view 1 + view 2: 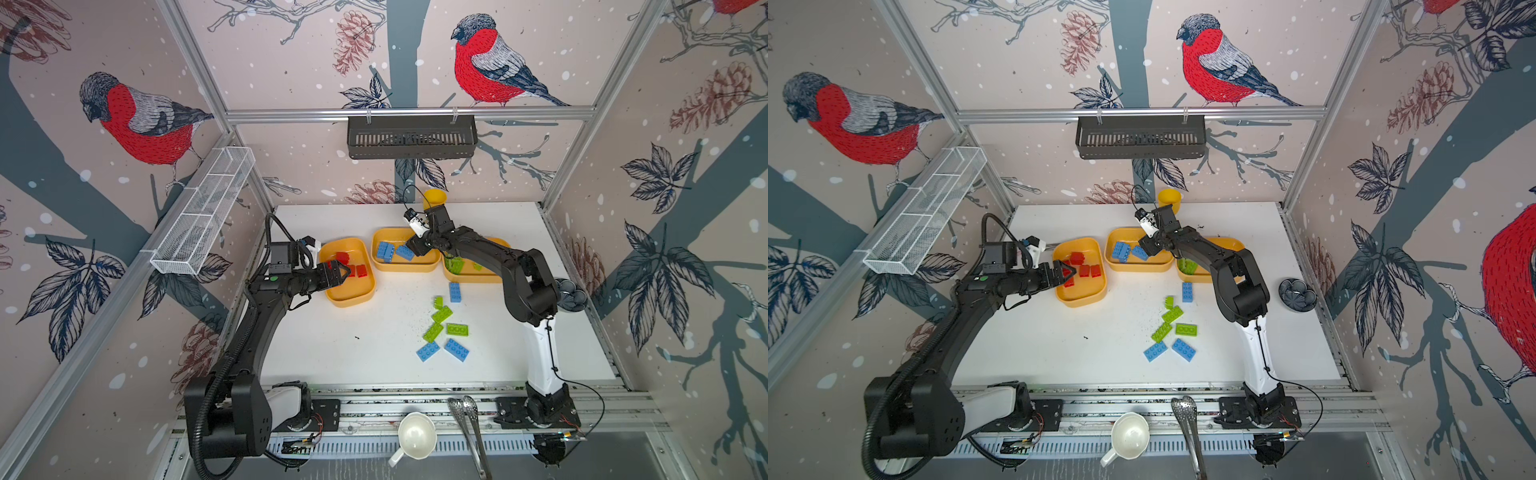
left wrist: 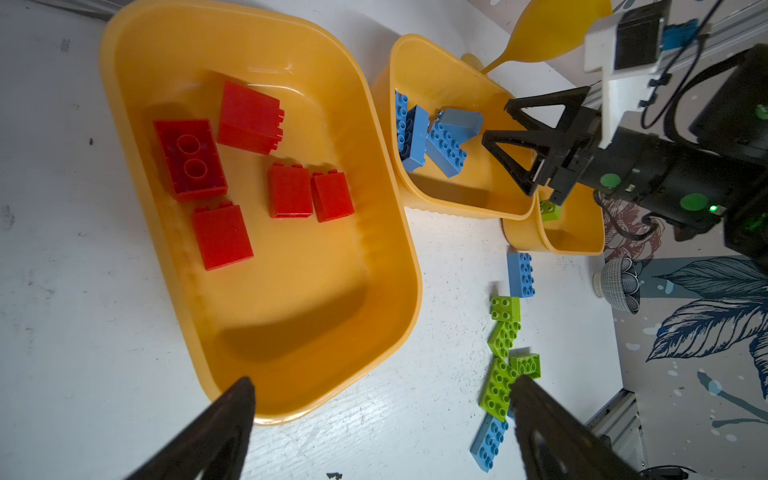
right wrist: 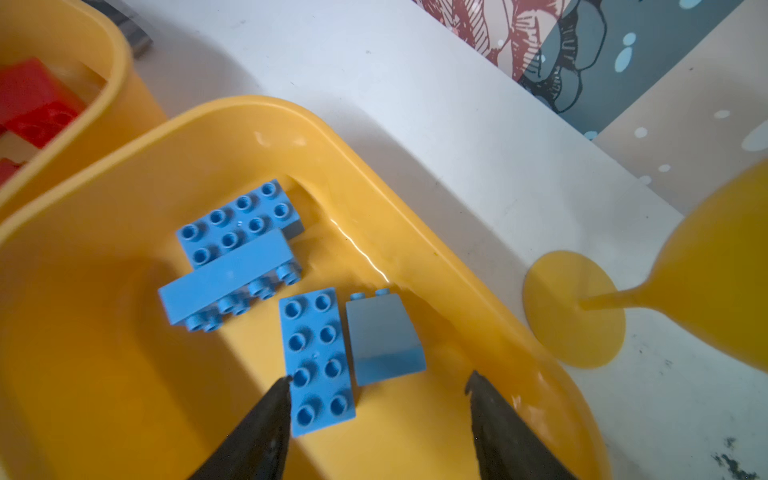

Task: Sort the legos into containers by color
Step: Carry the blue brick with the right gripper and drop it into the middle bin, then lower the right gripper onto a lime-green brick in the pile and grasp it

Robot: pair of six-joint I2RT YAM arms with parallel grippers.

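Observation:
Three yellow-orange trays stand in a row in both top views. The left tray [image 1: 349,293] holds several red legos [image 1: 356,270], the middle tray [image 1: 399,265] blue legos [image 1: 386,251], the right tray [image 1: 469,277] green legos [image 1: 454,264]. My left gripper [image 1: 345,275] hangs open and empty over the red tray's near side [image 2: 299,299]. My right gripper [image 1: 414,248] is open above the blue tray. In the right wrist view an oblong blue brick [image 3: 318,361] lies in that tray beside one fingertip [image 3: 284,384]. Loose green legos [image 1: 441,314] and blue legos [image 1: 456,349] lie on the white table.
A yellow goblet [image 1: 434,199] stands behind the trays and a dark bowl [image 1: 1297,294] sits at the table's right edge. On the front rail lie a white cup [image 1: 417,436] and metal tongs [image 1: 469,432]. A white mesh basket [image 1: 203,212] hangs on the left wall.

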